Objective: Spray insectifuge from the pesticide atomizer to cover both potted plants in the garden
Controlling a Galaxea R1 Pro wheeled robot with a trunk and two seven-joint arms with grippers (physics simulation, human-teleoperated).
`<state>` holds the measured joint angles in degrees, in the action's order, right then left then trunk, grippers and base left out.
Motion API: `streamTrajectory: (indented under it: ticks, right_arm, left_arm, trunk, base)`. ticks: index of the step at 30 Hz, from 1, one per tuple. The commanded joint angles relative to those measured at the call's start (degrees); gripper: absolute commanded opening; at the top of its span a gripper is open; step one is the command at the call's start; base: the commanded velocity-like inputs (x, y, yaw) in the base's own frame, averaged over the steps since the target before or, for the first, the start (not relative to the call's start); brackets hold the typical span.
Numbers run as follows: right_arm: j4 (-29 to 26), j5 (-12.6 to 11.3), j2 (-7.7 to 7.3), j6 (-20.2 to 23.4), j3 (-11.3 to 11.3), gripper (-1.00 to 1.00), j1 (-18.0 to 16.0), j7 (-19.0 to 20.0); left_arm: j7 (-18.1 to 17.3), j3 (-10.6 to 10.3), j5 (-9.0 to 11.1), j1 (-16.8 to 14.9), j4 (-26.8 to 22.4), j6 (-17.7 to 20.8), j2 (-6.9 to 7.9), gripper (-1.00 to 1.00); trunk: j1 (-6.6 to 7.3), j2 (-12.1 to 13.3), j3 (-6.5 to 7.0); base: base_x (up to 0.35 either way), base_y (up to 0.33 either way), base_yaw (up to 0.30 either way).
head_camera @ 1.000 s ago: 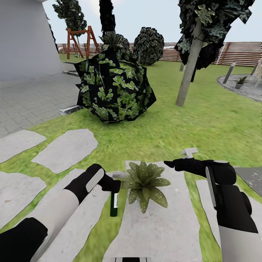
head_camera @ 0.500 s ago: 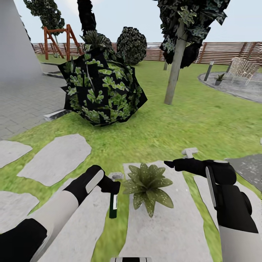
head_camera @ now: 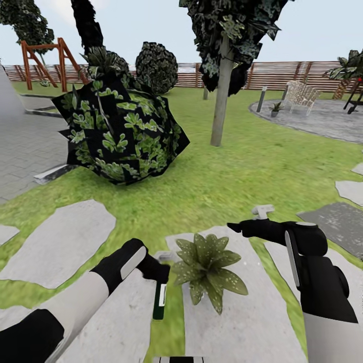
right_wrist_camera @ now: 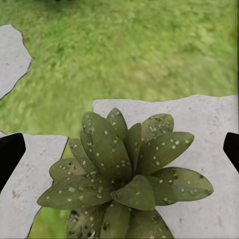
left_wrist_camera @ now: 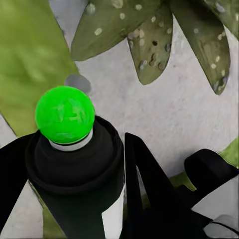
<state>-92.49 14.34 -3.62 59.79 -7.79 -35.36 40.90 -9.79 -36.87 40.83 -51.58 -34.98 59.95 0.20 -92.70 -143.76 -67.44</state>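
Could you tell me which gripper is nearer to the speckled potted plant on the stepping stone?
Left. The left gripper, holding the pesticide atomizer, almost touches the potted plant; the right gripper hovers just beyond it.

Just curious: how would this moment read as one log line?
left pincer: shut on pesticide atomizer | right pincer: open, empty | potted plant: on stepping stone, beside atomizer

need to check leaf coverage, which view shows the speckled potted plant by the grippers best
The right wrist view: the potted plant sits nearly whole and close, speckles sharp, on a grey stepping stone. The head view shows the whole rosette smaller, between the grippers. The left wrist view catches a few leaf tips past the pesticide atomizer.
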Motion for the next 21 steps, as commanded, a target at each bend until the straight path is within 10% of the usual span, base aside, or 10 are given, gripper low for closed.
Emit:
streamTrajectory:
  ticks: [1,9,10,21]
  right_arm:
    - [-0.1,0.6,0.01,0.2,0.0,1.0,-0.1,0.6]
    - [-0.1,0.6,0.01,0.2,0.0,1.0,0.1,0.6]
    - [-0.1,0.6,0.01,0.2,0.0,1.0,0.1,0.6]
    - [-0.1,0.5,0.16,0.2,0.5,1.0,1.2,2.3]
  left_arm:
    - [-1.6,-0.1,-0.8,0.0,-0.1,0.1,0.16,-1.0]
    - [-2.9,-0.3,-1.1,1.7,-0.7,-0.9,1.49,-1.0]
    - [-2.7,0.0,-1.2,4.2,-4.5,-1.6,4.31,-1.0]
    - [2.9,1.3,-1.2,20.4,-34.7,-8.9,16.74,-1.0]
  trunk:
    - [-0.01,0.0,-0.05]
    - [-0.01,0.0,-0.05]
    - [0.02,0.0,0.17]
    - [0.3,0.1,2.61]
  base:
    - [0.188,0.306,-0.276]
    - [0.133,0.195,-0.185]
    - [0.005,0.006,-0.007]
    - [0.0,0.001,-0.001]
